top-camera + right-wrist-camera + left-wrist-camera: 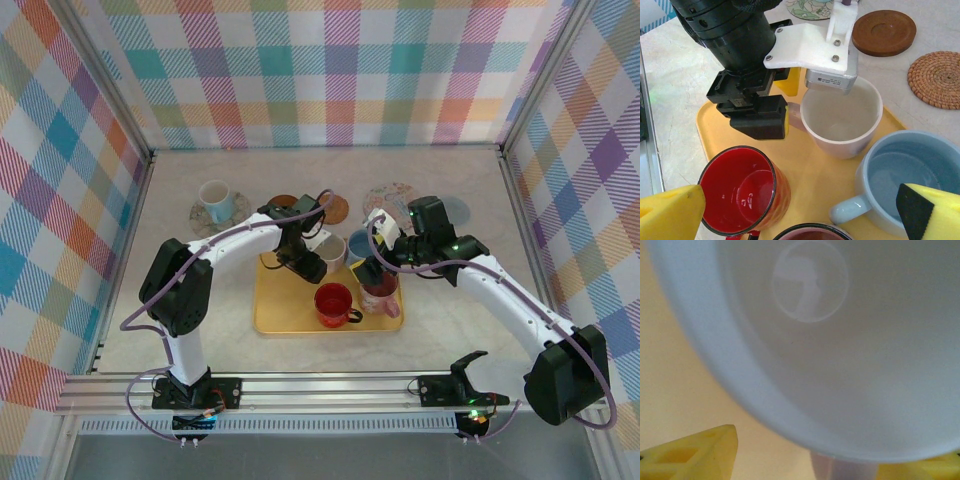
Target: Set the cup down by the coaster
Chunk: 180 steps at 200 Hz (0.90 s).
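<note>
Right wrist cam: left jaws parted, straddling handle of white cup point(842, 120) on yellow tray point(810, 170), no clamp seen. Right jaws wide apart over tray, holding nil.

Cup: a white cup point(850, 370), very close and blurred, its mouth turned toward the camera.
Cup floor: a round disc point(810, 282) near the top edge, with a paler smudge across it.
Rim: sweeps from the upper left down to the lower right.
Handle: a short pale stub point(842, 470) at the bottom edge, just under the rim.
Left gripper point(825, 462): jaws apart, with yellow fingertips point(695, 452) in both bottom corners and the handle between them.
Surface: pale yellow point(670, 380), left of the cup.
</note>
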Tool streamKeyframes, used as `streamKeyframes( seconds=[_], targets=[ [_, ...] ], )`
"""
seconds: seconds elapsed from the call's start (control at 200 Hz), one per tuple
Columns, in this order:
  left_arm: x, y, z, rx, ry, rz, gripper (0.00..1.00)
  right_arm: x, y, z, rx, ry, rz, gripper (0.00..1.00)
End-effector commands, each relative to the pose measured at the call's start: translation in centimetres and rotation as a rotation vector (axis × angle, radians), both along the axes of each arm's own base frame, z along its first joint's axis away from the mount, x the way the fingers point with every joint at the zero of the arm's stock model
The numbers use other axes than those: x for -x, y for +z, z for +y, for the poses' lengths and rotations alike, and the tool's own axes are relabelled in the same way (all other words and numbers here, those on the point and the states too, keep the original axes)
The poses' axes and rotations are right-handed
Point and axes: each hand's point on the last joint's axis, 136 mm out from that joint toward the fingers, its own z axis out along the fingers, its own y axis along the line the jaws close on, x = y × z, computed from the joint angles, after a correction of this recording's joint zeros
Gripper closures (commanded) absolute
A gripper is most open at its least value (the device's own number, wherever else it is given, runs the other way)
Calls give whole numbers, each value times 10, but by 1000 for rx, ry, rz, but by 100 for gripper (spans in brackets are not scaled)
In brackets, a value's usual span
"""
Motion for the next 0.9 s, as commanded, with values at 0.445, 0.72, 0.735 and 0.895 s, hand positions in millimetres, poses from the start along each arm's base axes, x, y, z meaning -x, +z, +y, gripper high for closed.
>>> streamKeyframes(
  seconds=[0.445, 0.72, 0.735, 0.895],
  targets=[
    [-6, -14, -20, 52, -30, 6, 51, -2, 6, 1, -41, -8, -10, 1],
    [-17, -17, -24, 64, -12, -41, 60, -3, 6, 0, -38, -13, -14, 1],
    [-18, -17, -24, 65, -11, -42, 60, -3, 6, 0, -38, -14, -13, 1],
    [-18, -20, -26, 68, -8, -38, 64, -4, 5, -2, -29, -23, -16, 1]
  ],
)
